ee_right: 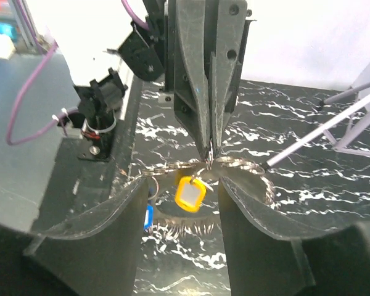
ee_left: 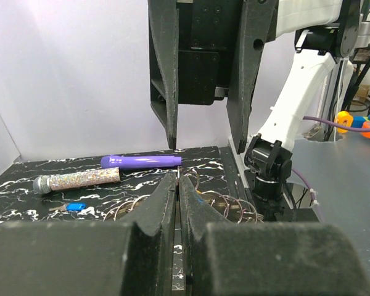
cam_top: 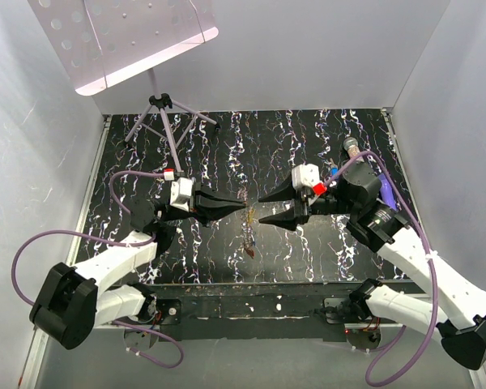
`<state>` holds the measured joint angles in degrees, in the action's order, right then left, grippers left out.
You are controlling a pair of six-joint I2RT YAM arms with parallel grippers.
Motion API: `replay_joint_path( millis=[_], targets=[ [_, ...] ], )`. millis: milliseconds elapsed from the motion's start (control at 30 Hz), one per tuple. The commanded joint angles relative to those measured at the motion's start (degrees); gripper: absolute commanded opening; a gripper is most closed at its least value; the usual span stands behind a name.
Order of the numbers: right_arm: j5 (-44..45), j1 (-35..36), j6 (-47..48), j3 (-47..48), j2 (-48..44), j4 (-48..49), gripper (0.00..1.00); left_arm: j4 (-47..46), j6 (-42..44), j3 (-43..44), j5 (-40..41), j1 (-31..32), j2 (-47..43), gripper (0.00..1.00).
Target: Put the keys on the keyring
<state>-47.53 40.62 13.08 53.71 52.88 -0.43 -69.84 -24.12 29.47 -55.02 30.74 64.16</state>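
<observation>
Since your left gripper [cam_top: 241, 209] is clamped on the keyring [ee_right: 240, 165] to steady it, your right gripper [cam_top: 260, 208] stands with jaws apart; the yellow-headed key [ee_right: 190, 192] sits between them.

from above the keys [cam_top: 249, 237] are too small to tell apart, a blue key [ee_right: 148, 217] is half hidden behind a finger [ee_right: 105, 234] of the right gripper [ee_right: 184, 180], the keyring [ee_left: 126, 205] sinks behind the fingers [ee_left: 154, 213] of the left gripper [ee_left: 177, 177], and the stand [ee_right: 333, 123] runs off the picture's edge.
</observation>
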Motion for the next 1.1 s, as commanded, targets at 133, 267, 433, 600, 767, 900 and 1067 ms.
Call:
replay_joint_path(
  millis=[133, 267, 433, 600, 767, 900, 1067],
  targets=[
    [0.3, 0.3, -17.4, 2.3, 2.1, 11.0, 0.56, -4.8, -3.6, -1.8, 3.7, -0.1, -2.0, 0.00],
    [1.9, 0.7, -20.2, 3.1, 4.5, 11.0, 0.56, -4.5, -2.8, -3.0, 5.5, 0.1, -2.8, 0.00],
    [3.3, 1.5, -20.3, 4.7, 6.7, 10.3, 0.52, -4.2, -1.8, -4.0, 7.6, 0.5, -3.3, 0.00],
    [4.4, 2.1, -18.2, 6.4, 8.4, 7.7, 0.49, -3.3, -0.3, -4.8, 9.9, 0.5, -4.4, 0.00],
    [4.4, 2.4, -18.0, 7.1, 9.9, 7.6, 0.49, -3.4, 0.0, -5.5, 11.3, 0.5, -5.2, 0.00],
    [4.4, 3.0, -18.0, 7.4, 10.6, 7.6, 0.49, -4.0, -0.1, -6.3, 12.7, 0.5, -5.6, 0.00],
    [4.8, 3.5, -17.7, 7.8, 11.6, 7.3, 0.49, -4.5, -0.4, -6.5, 13.2, 0.6, -5.5, 0.00]
  ],
)
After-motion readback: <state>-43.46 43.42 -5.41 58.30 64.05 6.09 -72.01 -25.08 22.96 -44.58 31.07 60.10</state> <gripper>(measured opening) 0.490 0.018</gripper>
